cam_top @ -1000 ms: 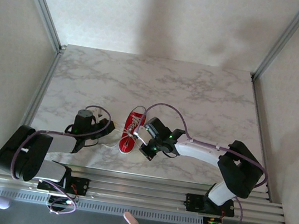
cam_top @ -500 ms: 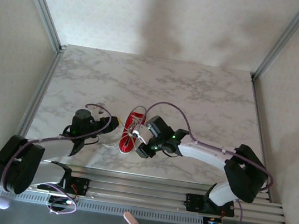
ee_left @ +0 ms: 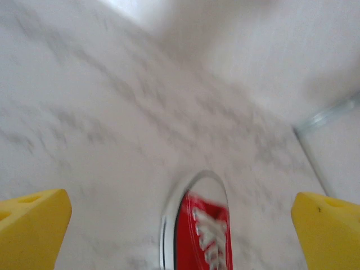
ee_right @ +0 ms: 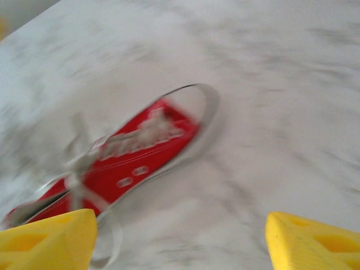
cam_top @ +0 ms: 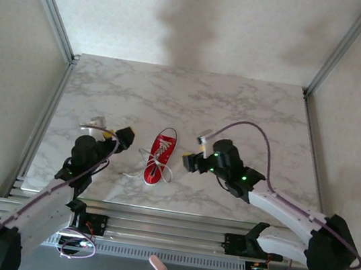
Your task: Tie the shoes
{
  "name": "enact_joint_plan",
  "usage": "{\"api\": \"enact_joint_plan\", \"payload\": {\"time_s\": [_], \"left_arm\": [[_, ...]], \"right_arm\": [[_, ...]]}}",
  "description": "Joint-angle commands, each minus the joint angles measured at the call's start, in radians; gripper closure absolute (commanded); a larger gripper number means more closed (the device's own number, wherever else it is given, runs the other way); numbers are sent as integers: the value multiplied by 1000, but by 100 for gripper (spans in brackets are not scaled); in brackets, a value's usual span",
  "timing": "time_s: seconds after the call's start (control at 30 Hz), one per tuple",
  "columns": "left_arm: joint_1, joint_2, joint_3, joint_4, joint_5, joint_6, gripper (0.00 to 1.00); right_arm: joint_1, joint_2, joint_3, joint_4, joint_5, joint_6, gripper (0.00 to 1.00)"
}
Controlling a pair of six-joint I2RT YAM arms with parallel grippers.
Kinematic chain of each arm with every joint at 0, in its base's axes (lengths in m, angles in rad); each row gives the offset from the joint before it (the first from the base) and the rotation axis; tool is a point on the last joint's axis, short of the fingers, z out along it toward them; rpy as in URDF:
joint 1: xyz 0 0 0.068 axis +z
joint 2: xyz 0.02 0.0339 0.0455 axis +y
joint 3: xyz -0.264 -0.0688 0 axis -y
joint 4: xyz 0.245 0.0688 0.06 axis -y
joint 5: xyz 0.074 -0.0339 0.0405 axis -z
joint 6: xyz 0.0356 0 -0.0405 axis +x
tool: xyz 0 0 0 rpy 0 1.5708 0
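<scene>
The shoe point(cam_top: 160, 154), a small red sneaker with a white sole, lies on the marble table point(cam_top: 252, 112) between the two arms, toe pointing away. Its white laces point(cam_top: 155, 169) lie loose over the heel end, and one end trails to the left. My left gripper point(cam_top: 116, 137) stands open to the left of the shoe, apart from it, with nothing between its yellow fingers point(ee_left: 31, 225). My right gripper point(cam_top: 191, 161) stands open just right of the shoe and is empty too. The left wrist view shows the shoe's point(ee_left: 202, 233) toe cap ahead; the right wrist view shows the shoe point(ee_right: 132, 154) blurred, to the left.
Aluminium rails point(cam_top: 173, 230) run along the table's near edge, and frame posts point(cam_top: 50, 3) stand at the back corners against white walls. A small pink piece point(cam_top: 157, 265) lies below the rail. The far half of the table is bare marble.
Both grippers have opened and let go of the laces. The left one pulled away to the left and the right one to the right, leaving the shoe lying free.
</scene>
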State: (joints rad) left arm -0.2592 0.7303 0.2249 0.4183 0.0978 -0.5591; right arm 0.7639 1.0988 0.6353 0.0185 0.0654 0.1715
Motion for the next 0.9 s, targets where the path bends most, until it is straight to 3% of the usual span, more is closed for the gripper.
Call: {"api": "enact_joint_plan", "payload": {"time_s": [0.0, 0.13, 0.2, 0.37, 0.5, 0.7, 0.87], "left_arm": [[6, -67, -27, -9, -247, 95, 0], [7, -96, -88, 80, -324, 267, 1], [8, -103, -95, 99, -404, 289, 0], [11, -90, -160, 306, -416, 503, 0], [26, -2, -191, 409, -499, 568, 0], [49, 261, -194, 634, -493, 630, 0], [130, 426, -176, 770, -365, 639, 0]], "right_arm": [[-126, -86, -48, 19, 199, 113, 16], [-286, -167, -118, 30, 210, 104, 6], [-342, -183, -140, 34, 230, 76, 1], [-444, -147, -187, 91, 274, 20, 1], [-500, -89, -176, 144, 289, -54, 1], [-573, 77, -194, 345, 257, -130, 1], [-590, 216, -194, 477, 185, -174, 1]]}}
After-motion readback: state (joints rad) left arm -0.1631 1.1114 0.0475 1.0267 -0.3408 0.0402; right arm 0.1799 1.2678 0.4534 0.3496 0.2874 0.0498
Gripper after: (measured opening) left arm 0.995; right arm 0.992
